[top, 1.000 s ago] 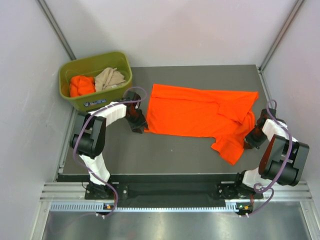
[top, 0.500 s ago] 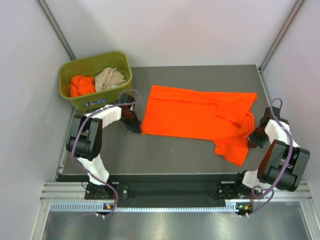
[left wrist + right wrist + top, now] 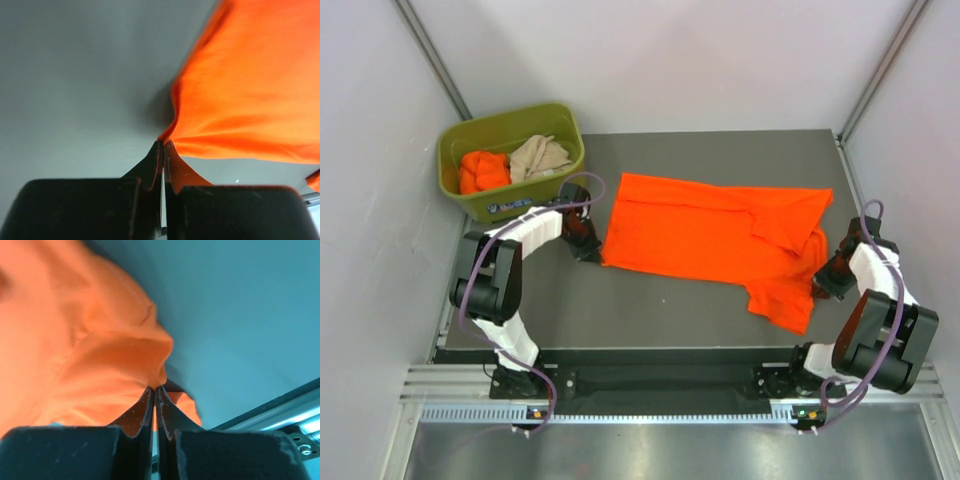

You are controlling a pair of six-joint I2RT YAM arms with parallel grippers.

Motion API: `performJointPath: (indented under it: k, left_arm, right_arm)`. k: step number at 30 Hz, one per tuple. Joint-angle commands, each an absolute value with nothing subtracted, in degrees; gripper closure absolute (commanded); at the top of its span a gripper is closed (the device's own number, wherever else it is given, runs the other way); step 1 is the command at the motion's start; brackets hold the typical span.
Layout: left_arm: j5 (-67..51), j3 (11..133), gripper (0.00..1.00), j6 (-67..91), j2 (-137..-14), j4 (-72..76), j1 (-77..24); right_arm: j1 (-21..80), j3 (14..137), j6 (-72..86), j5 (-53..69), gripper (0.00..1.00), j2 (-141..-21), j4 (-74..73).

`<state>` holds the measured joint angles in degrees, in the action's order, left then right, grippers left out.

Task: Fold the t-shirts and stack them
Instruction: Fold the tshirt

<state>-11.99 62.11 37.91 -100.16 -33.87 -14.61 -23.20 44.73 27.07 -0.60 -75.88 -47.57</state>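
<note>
A bright orange t-shirt [image 3: 710,235] lies spread across the dark table, partly folded over at its right end. My left gripper [image 3: 590,250] is shut on the shirt's near-left corner [image 3: 167,137], the cloth pinched at the fingertips. My right gripper [image 3: 820,283] is shut on the shirt's right edge [image 3: 155,375], where the fabric bunches. Another orange t-shirt [image 3: 483,170] and a beige-tan t-shirt [image 3: 540,156] lie crumpled in the bin.
An olive-green plastic bin [image 3: 510,203] stands at the table's far-left corner, close behind my left arm. The grey table [image 3: 660,310] has bare surface in front of the shirt. White walls close in on both sides.
My left gripper has shut on the shirt's corner and drawn it leftward. The right gripper has shifted slightly right, and the shirt now lies more stretched out.
</note>
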Motion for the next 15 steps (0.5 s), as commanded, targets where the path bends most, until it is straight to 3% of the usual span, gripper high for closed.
performJointPath:
  k: [1, 15]
  left_arm:
    - [-9.23, 68.19, 1.00, 33.32, -99.84, -34.98, -16.52]
    - [-7.91, 91.48, 1.00, 33.31, -112.49, -40.87, -15.65]
  right_arm:
    - [-21.45, 48.77, 27.24, 2.72, 1.00, -72.95, -47.90]
    - [-21.27, 71.80, 25.58, 6.85, 1.00, -87.08, -45.97]
